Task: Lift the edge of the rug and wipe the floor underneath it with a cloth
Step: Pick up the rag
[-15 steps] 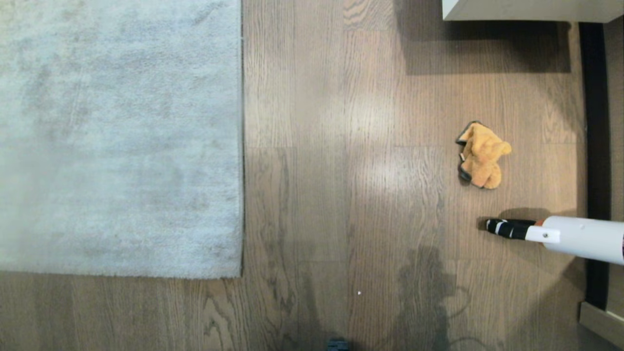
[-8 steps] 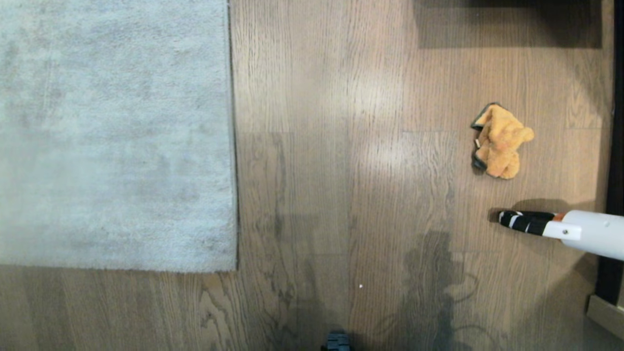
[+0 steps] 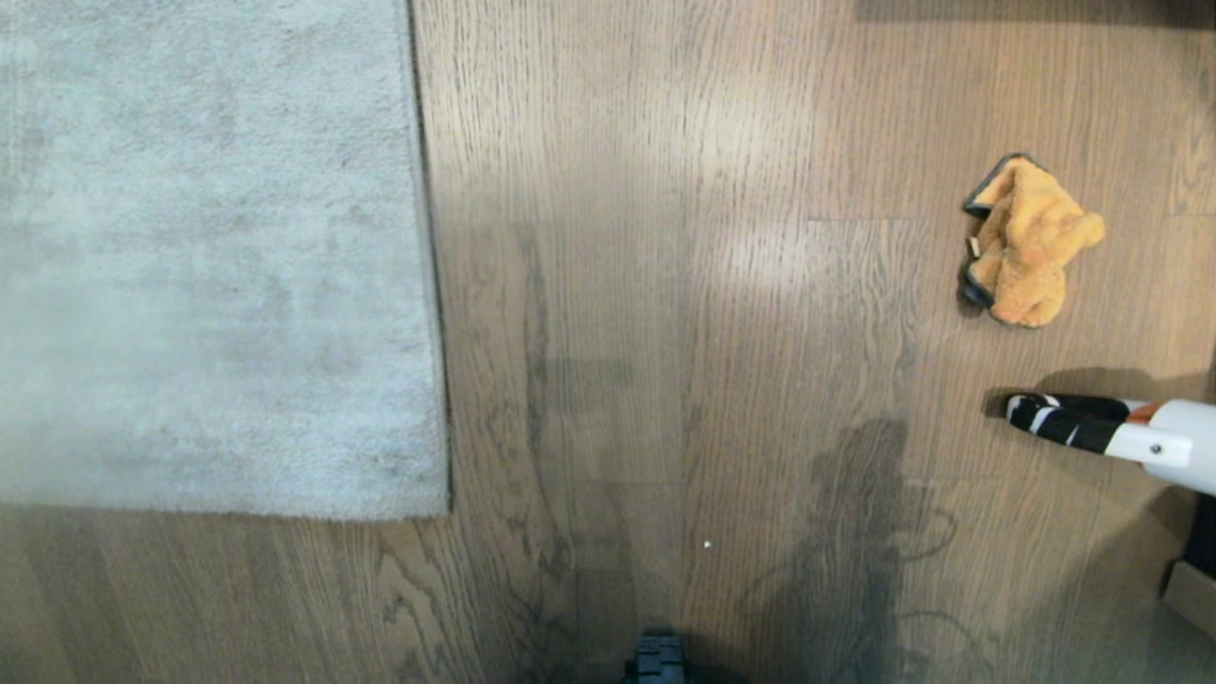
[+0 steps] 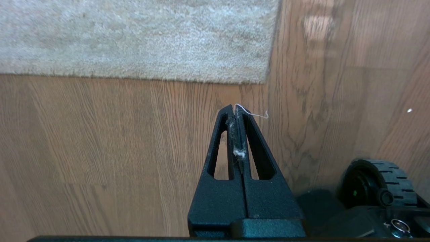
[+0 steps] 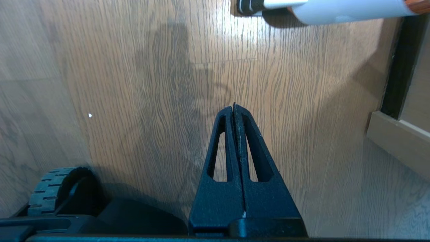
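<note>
The head camera has come closer to the floor, so the whole scene looks larger; nothing itself moved. The rug (image 3: pixel 209 256) lies far left on the floor (image 3: pixel 665 285), the cloth (image 3: pixel 1031 245) far right. Left pincer (image 4: pixel 235 109) and right pincer (image 5: pixel 234 107) hang closed, empty.

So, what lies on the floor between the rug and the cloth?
Only bare floor lies between the rug and the cloth, in the head view.
</note>
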